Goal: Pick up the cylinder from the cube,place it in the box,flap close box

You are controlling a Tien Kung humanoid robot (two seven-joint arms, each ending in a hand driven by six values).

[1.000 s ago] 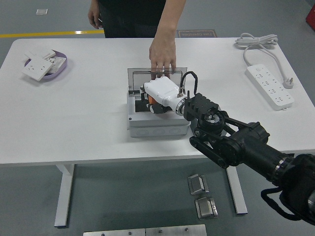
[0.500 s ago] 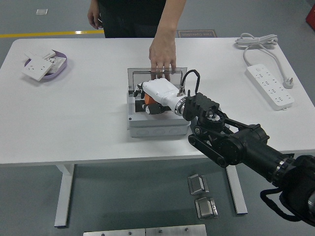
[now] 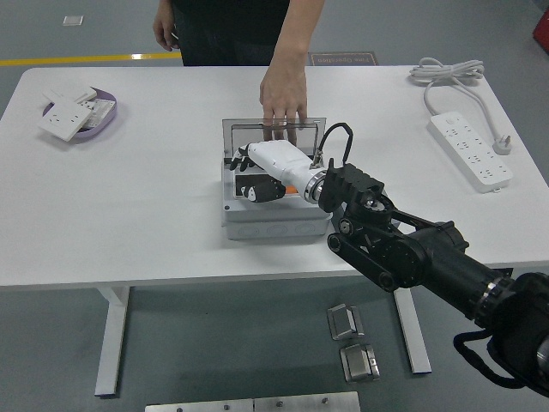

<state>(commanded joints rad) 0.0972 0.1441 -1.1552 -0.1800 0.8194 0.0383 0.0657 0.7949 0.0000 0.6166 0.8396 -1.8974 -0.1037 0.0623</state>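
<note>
Now glossy white robot hand (image 3: 268,167) inside grey rect. box (image 3: 274,221).

Bystander things on and around the white table

A white table (image 3: 129,223) carries a purple dish (image 3: 88,126) at its far left, heaped with white wall sockets (image 3: 64,118). At the far right lies a white power strip (image 3: 470,150), its cord (image 3: 446,70) coiled near the table's back edge and its plug (image 3: 504,144) just beside the strip. A person (image 3: 225,30) in dark clothes stands at the far side. On the grey floor, a yellow line (image 3: 86,59) runs behind the table, two metal brackets (image 3: 352,339) lie under its front edge, and metal plates (image 3: 253,402) show at the bottom.
</note>
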